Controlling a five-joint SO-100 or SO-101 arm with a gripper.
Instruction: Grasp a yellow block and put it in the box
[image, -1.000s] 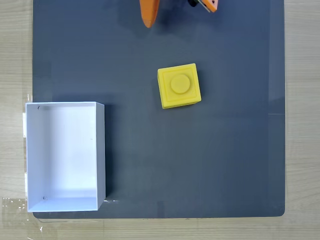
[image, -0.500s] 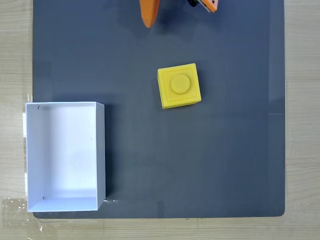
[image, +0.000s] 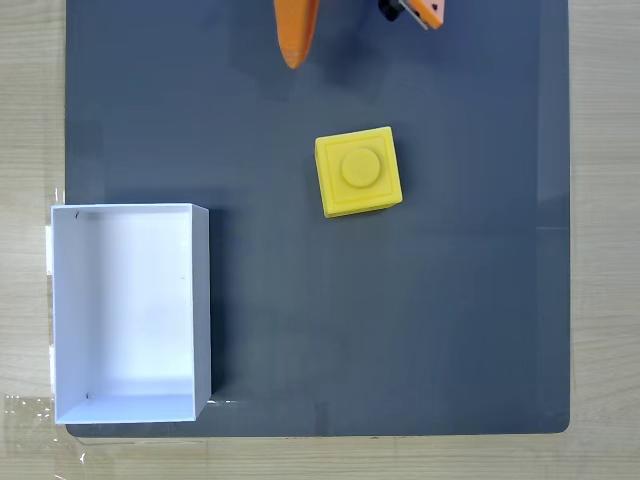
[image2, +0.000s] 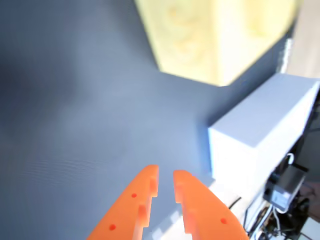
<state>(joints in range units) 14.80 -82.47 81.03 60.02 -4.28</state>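
1. Fixed view, from above: you can see the yellow block (image: 359, 171) sitting stud-up on the dark mat (image: 400, 330), a little right of the frame's centre and in its upper half. The box (image: 130, 312) stands at the lower left with a bare white floor, well apart from the block. So nothing is done yet, by my reading: the grasp, the carry and the drop are all left.

2. Same view: at the top edge you get two orange parts of the gripper (image: 355, 25), the closed fingers near the middle and a piece of its body further right, with mat between them. Both are above the block in the frame and clear of it.

3. Wrist view: the gripper (image2: 165, 181) enters from the bottom edge, its orange fingers (image2: 135, 205) almost together with a thin slit between and nothing held. The two views agree, so I can tell you it is all but closed.

4. Wrist view also gives you what the top-down one lacks: the block as a blurred pale-yellow mass at the upper middle, the box's outer wall at the right, and cables at the lower right corner.
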